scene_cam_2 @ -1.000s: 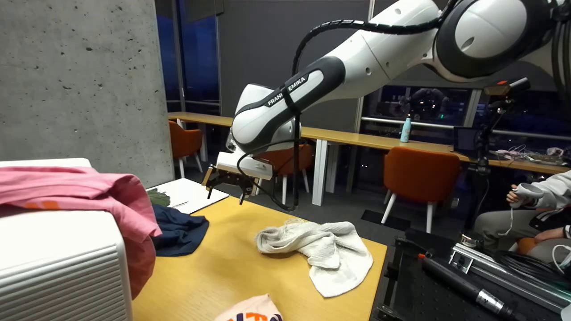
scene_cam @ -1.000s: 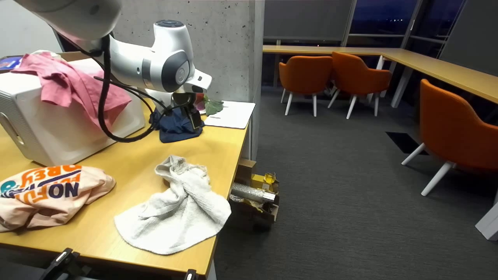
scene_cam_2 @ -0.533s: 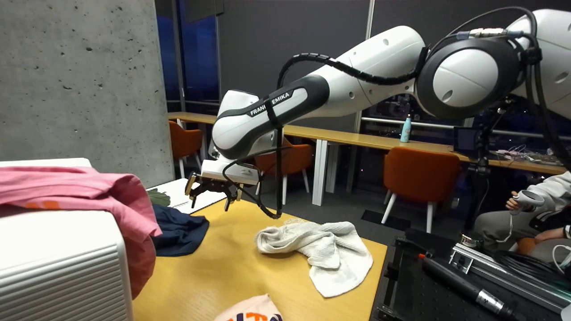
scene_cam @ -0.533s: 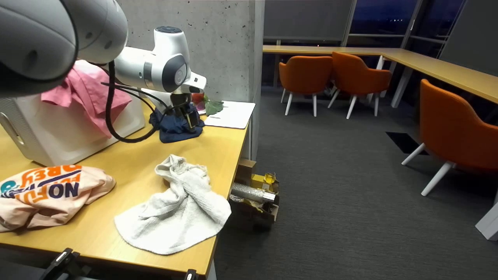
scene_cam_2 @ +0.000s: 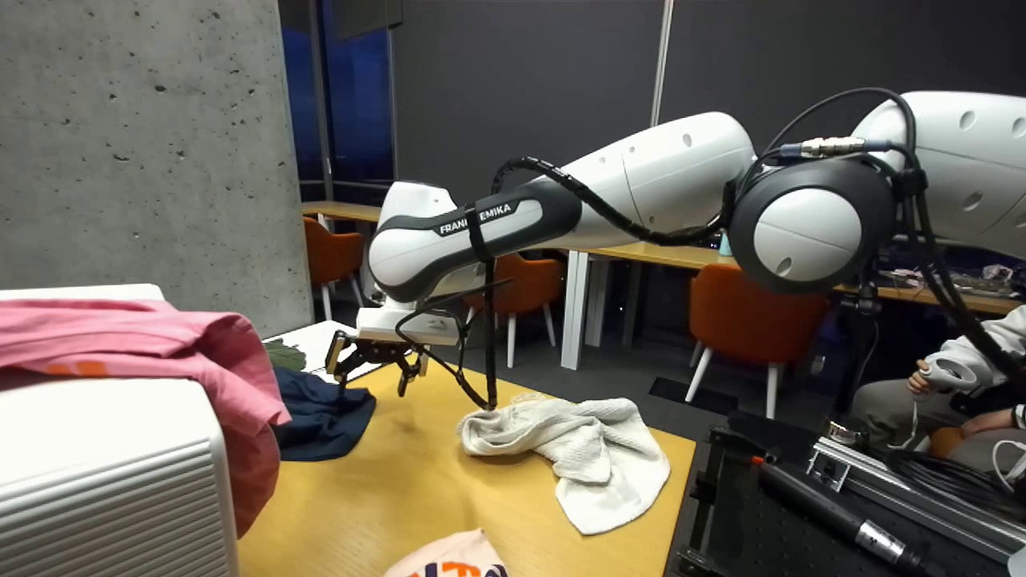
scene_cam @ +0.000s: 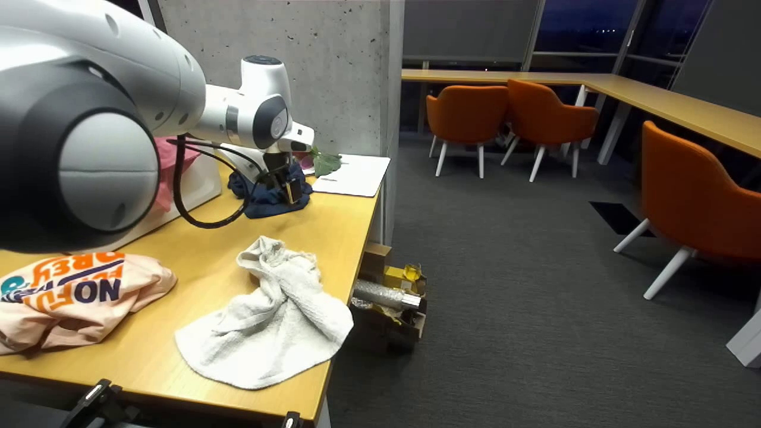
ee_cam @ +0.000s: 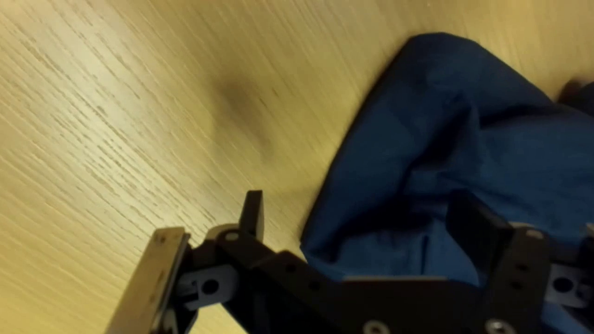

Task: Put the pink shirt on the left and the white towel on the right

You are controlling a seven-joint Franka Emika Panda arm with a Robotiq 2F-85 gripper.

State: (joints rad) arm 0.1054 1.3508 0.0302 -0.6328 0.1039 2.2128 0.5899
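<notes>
My gripper [scene_cam_2: 373, 388] is open and empty, fingers apart, low over the table beside a crumpled navy cloth [scene_cam_2: 325, 421]. In the wrist view the open gripper [ee_cam: 359, 204] has one finger over bare wood and the other over the navy cloth [ee_cam: 371, 171]; whether it touches the cloth I cannot tell. A pink shirt [scene_cam_2: 160, 344] hangs over a white box; the arm hides part of it in an exterior view [scene_cam: 168, 156]. A pale pink shirt with printed letters [scene_cam: 77, 300] lies bunched on the table. The white towel [scene_cam: 273, 327] lies crumpled near the table edge, also seen in an exterior view [scene_cam_2: 593, 449].
The white box [scene_cam_2: 96, 481] stands beside the navy cloth. A white board [scene_cam: 357, 178] with a green leaf [scene_cam: 326, 163] lies by the concrete pillar [scene_cam: 333, 77]. The arm's cable loop [scene_cam_2: 473, 393] hangs near the towel. A person holds a controller [scene_cam_2: 950, 375].
The gripper has come down and moved toward the navy cloth, shifting left in an exterior view. Its fingers stay open. The shirts, towel and navy cloth have not moved.
</notes>
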